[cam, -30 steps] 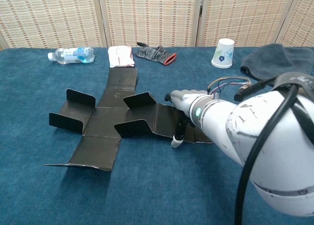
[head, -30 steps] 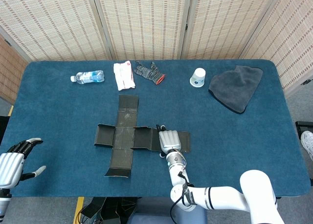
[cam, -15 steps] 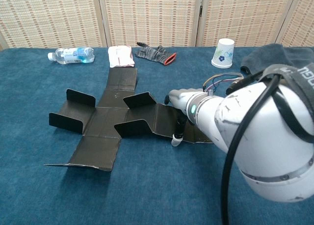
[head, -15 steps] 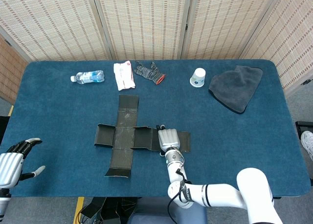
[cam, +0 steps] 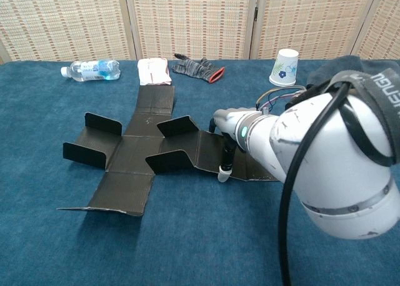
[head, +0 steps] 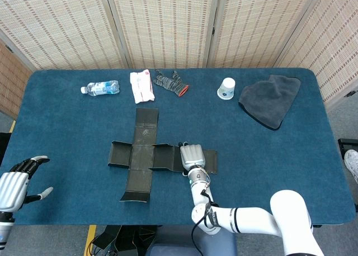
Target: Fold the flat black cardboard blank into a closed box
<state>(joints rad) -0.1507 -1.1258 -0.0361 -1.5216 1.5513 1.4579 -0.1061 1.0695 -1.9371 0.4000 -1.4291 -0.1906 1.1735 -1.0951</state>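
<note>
The black cardboard blank point(head: 142, 155) lies spread out as a cross in the middle of the blue table point(head: 268, 155). Its short side flaps stand up a little, as the chest view of the blank point(cam: 128, 158) shows. My right hand point(head: 192, 157) rests palm down on the blank's right-hand panel. In the chest view the right hand point(cam: 226, 150) has one dark finger point(cam: 224, 167) reaching down to the panel's near edge. Its other fingers are hidden, so whether they grip the card is unclear. My left hand point(head: 14, 186) hovers off the table's near left corner, fingers spread, holding nothing.
Along the far edge lie a water bottle point(head: 100, 88), a white packet point(head: 141, 86), a grey glove point(head: 171, 83), a paper cup point(head: 226, 89) and a dark grey cloth point(head: 270, 100). Folding screens stand behind the table.
My right hand has crept slightly left and further onto the right panel. The blank and the left hand have hardly moved.
</note>
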